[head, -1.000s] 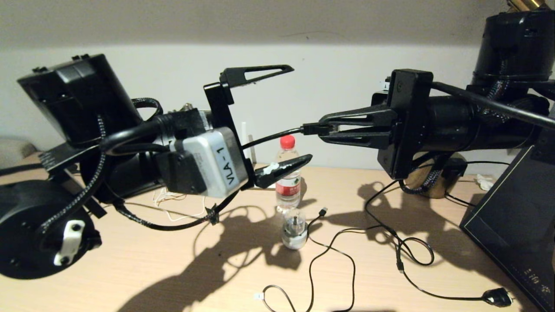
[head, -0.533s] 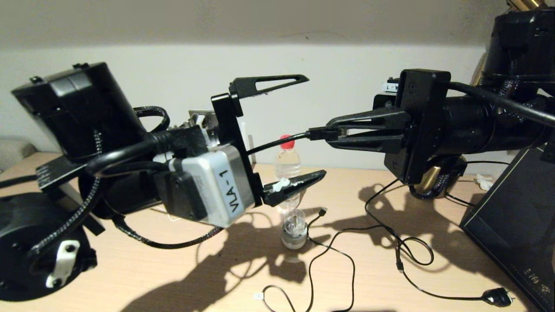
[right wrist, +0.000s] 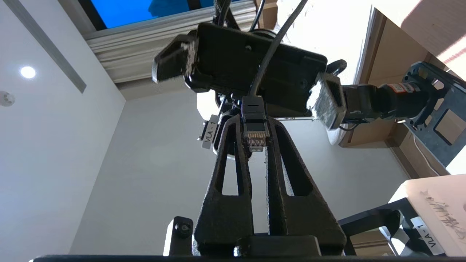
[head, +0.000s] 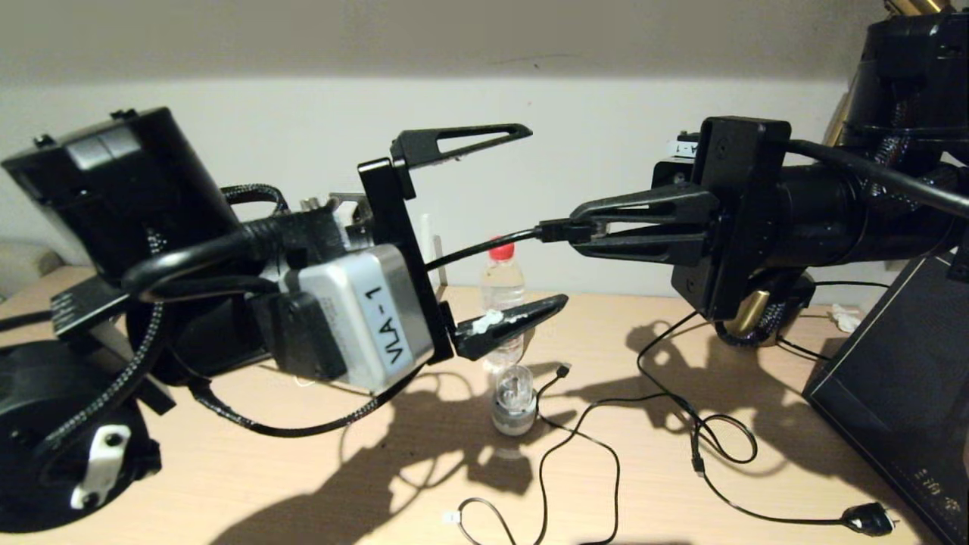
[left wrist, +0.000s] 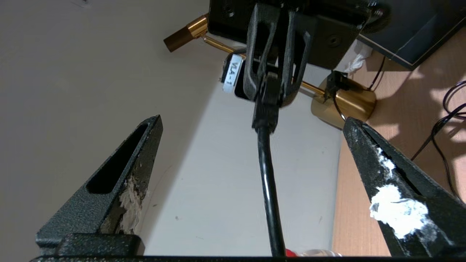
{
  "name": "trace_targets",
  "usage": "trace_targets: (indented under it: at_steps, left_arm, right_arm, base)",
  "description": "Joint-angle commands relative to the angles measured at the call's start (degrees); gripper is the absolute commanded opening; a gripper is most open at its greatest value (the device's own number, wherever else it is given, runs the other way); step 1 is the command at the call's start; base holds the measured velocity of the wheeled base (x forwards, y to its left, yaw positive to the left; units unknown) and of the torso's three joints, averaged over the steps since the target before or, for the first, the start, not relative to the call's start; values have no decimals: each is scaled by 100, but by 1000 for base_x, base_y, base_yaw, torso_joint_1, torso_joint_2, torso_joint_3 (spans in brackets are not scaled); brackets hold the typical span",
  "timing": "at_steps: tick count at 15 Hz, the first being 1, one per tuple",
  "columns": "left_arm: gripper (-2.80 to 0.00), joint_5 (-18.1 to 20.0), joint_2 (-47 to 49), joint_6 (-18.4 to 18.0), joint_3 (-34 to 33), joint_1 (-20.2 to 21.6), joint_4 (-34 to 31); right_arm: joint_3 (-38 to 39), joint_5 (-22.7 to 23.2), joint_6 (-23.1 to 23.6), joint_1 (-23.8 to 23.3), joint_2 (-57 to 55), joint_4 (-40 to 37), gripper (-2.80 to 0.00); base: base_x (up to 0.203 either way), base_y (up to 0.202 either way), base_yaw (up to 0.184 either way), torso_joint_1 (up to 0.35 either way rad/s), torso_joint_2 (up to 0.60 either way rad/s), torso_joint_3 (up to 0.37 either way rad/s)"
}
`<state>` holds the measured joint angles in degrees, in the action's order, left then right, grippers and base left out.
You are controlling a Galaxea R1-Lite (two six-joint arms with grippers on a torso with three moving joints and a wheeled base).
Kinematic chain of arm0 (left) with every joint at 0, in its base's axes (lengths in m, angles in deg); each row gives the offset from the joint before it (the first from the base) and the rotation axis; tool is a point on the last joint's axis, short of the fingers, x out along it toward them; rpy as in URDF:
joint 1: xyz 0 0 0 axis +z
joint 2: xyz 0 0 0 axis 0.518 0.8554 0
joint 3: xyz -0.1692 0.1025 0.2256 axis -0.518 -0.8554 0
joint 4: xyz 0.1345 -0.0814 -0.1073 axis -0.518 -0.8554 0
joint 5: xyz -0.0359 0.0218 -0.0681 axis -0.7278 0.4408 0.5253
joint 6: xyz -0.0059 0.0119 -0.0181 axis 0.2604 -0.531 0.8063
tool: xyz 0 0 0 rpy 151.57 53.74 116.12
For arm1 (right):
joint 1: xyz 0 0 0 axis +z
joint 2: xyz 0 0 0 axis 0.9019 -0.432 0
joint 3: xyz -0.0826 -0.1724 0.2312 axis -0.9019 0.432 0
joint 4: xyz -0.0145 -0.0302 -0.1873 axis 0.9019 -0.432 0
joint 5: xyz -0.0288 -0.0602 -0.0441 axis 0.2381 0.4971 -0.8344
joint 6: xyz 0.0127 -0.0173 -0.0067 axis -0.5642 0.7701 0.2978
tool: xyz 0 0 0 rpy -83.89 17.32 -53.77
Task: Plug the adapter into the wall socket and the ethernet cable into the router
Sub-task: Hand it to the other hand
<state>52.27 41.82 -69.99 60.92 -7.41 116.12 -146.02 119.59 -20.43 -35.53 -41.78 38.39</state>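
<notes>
Black ethernet cable [head: 484,247] plug pinched in the right hand [head: 579,227], left hand [head: 541,219] gaping wide around it (not touching).

Surface [head: 227,484]: pale matt wood grain. Ethernet cable [left wrist: 267,174]: glossy black sheath. Left hand [left wrist: 251,160]: rough black textured finish.

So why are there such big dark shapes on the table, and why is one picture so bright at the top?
Head view: a strong light casts hard shadows of both arms and the thin cables onto the wooden table. Right wrist view: it looks up past the ethernet cable, and a ceiling lamp and a washed-out white patch glare. Left wrist view: the left gripper tips are sharp, the gold lamp base softer.
</notes>
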Motion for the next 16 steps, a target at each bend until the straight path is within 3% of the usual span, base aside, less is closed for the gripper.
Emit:
trace_targets:
  at_steps: [1,5,6,16]
  left_arm:
    - [0,19,-66,-36,-58,2,28]
    - [0,19,-83,-27,-58,-6,28]
    - [-280,19,-83,-27,-58,-8,28]
    - [-280,-95,-24,52,-135,-209,63]
  right_arm:
    - [-2,37,-50,4,-17,12,-280]
    - [-2,28,-41,4,-44,21,-280]
    - [6,28,-41,4,-44,30,-280]
    - [-20,37,-41,4,-123,38,-280]
  base:
    - [0,0,0,0,0,0]
    - [0,0,0,0,0,0]
    - [0,0,0,0,0,0]
    - [0,0,0,0,0,0]
